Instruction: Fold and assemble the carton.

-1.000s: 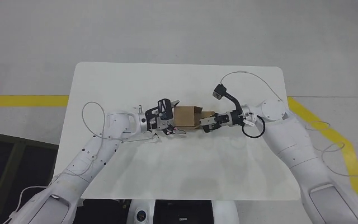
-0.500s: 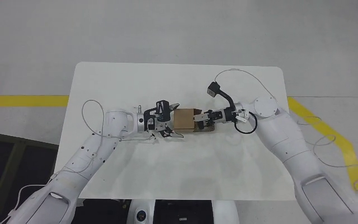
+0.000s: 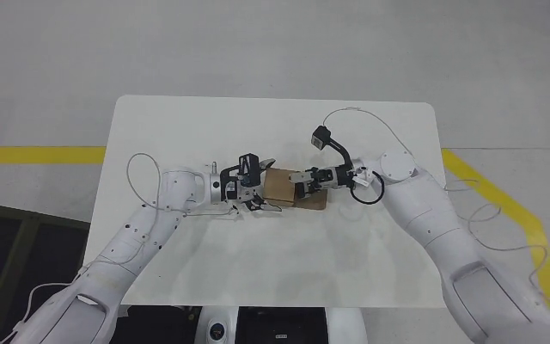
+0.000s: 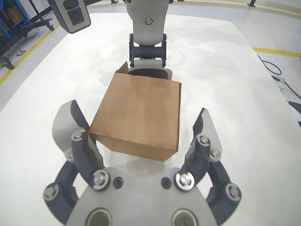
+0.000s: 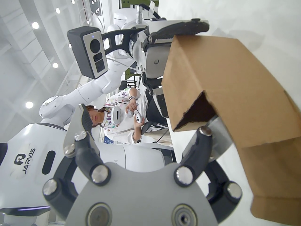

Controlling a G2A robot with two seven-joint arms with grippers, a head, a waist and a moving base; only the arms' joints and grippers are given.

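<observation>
Table (image 3: pixel 172 120): the white top looks smooth. The carton could be slid across it rather than shaped if it is pushed from one end with nothing braced at the other.
Carton (image 3: pixel 279 184): it lies on its side at the centre of the top view, between the two grippers, and is partly squared into a sleeve. The main risk is judged to be a collapse back to flat, or a creased wall, brought on by uneven pressure from the two ends.
Right gripper (image 5: pixel 145 118): it is spread wide with nothing clamped. One finger is inserted in the carton's open end and the other is left outside, well apart from it. The wall could be torn or buckled if the inner finger is driven deeper or levered up.
Left gripper (image 4: pixel 138 108): it is released, with a finger set on either side of the opposite end and one touching a carton corner. If it is closed off-centre, that corner could be crushed or the sleeve twisted.
End flap (image 5: pixel 272 179): it hangs loose beside the right gripper, where it could be snagged and folded the wrong way.
</observation>
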